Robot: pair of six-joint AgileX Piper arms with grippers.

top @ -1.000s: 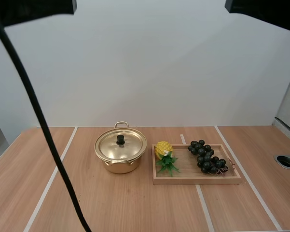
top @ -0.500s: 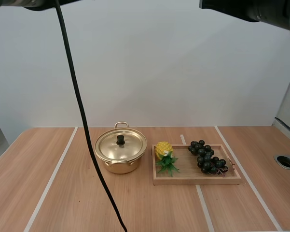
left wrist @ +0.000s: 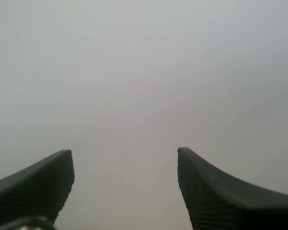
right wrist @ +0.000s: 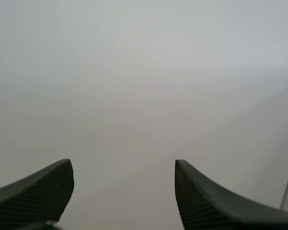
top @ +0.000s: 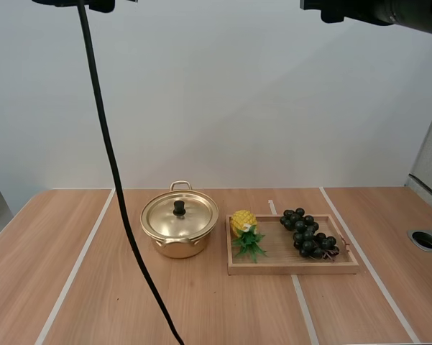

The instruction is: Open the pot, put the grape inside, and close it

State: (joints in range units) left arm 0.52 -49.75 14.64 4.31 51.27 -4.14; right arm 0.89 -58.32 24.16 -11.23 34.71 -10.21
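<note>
Gold pot (top: 178, 247) with black knob (top: 179, 208), dark grapes (top: 308, 234), yellow pineapple (top: 243, 221), pale wooden tray (top: 295, 268).

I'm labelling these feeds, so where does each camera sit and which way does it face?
High view: behind and above the bases, looking down at the pot and tray; both arms edge in overhead.
Left wrist view: on the left arm, facing a blank pale surface; left gripper open.
Right wrist view: on the right arm, likewise; right gripper open.
Wrist views share that blank surface.
</note>
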